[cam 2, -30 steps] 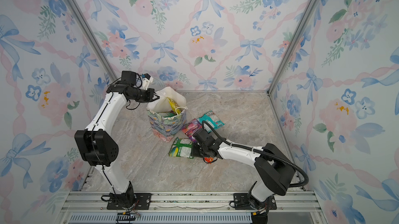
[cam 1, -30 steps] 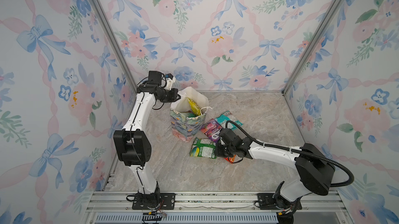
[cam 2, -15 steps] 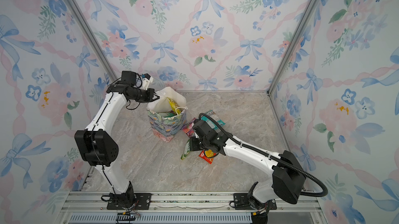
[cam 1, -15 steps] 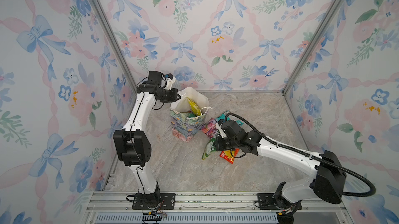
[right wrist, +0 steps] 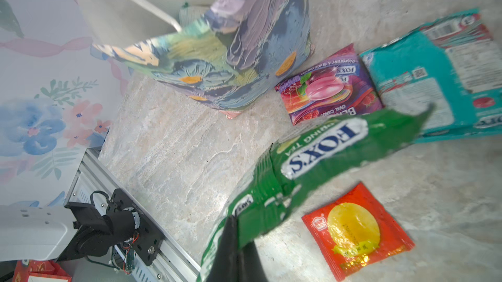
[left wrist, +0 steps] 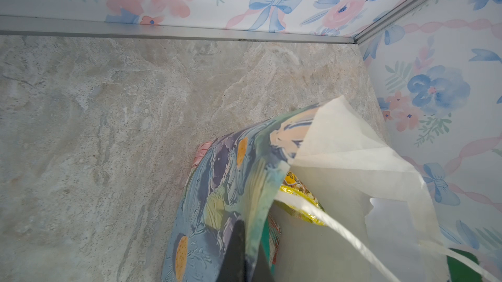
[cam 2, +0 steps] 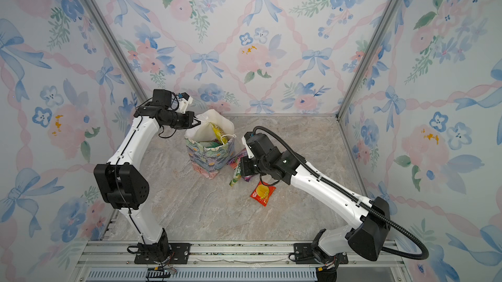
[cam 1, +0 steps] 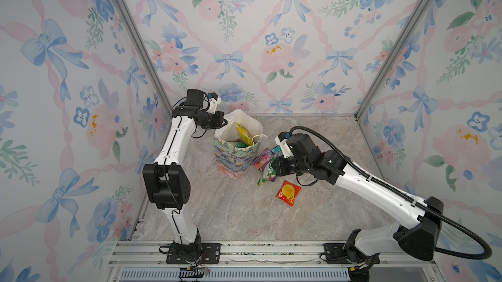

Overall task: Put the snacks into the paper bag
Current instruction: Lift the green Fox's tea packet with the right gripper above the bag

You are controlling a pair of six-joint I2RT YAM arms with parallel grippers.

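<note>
The floral paper bag (cam 1: 231,158) (cam 2: 207,158) stands upright at the back middle, its mouth held wide. My left gripper (cam 1: 224,123) (left wrist: 244,253) is shut on the bag's rim (left wrist: 260,185). A yellow packet (cam 1: 243,132) (left wrist: 301,199) sticks up inside. My right gripper (cam 1: 273,168) (right wrist: 239,240) is shut on a green FOX'S packet (cam 1: 264,174) (right wrist: 312,153), which hangs above the table just right of the bag. On the table lie a red packet (cam 1: 288,193) (right wrist: 355,231), a purple packet (cam 1: 262,157) (right wrist: 328,87) and a teal packet (right wrist: 440,71).
Floral walls (cam 1: 298,49) close the cell on three sides. An aluminium rail (cam 1: 244,250) with both arm bases runs along the front edge. The left arm's base mount (right wrist: 108,226) shows in the right wrist view.
My right gripper has lifted the green packet off the table and carried it up toward the bag, uncovering the red packet. The left arm and the bag have stayed still.
</note>
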